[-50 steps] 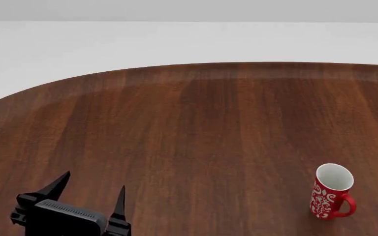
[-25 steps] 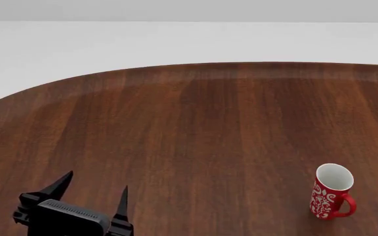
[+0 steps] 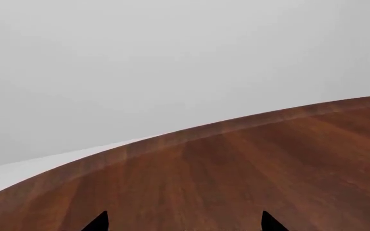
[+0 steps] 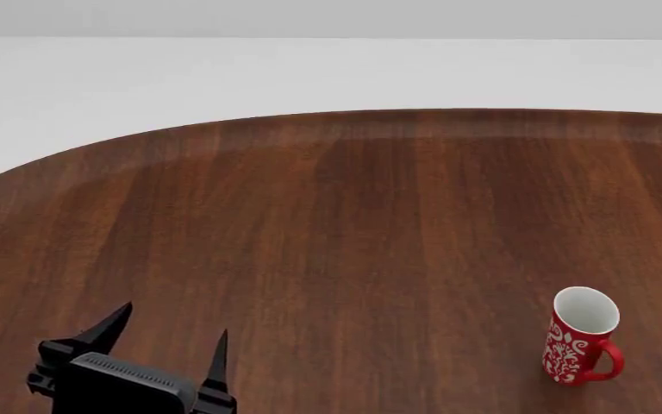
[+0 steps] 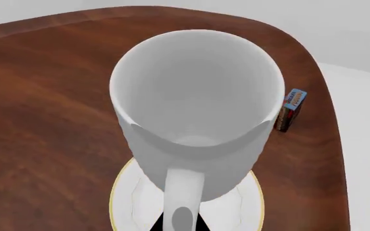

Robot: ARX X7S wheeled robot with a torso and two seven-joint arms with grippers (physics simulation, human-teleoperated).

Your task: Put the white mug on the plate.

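The white mug [image 5: 198, 106] fills the right wrist view. It stands upright with its open mouth up, and it is empty inside. Its loop handle points toward the camera. The plate [image 5: 249, 211] shows right under it, peeking out past both sides of the mug. I cannot tell if the mug rests on the plate or hangs just above it.

The mug looks hard, smooth and shiny, so I think it can slip and can break if it drops. It is tall, so it may tip. It looks light enough for one hand. The handle or the rim looks like the best place to hold.

The right hand is almost hidden. Only a dark bit shows under the handle, so I cannot tell if it grips the mug or has let go.

The plate is round, flat and white with a thin gold edge. At about 3 o'clock from the mug a small blue and red box [image 5: 290, 109] stands near the edge of the tabletop [image 5: 50, 96]. The tabletop is dark brown wood with rounded corners.

In the head view the left hand [image 4: 165, 345] sits at about 7 o'clock, fingers spread apart and holding nothing. A red mug [image 4: 582, 336] with white swirls stands at 5 o'clock, well apart from it.
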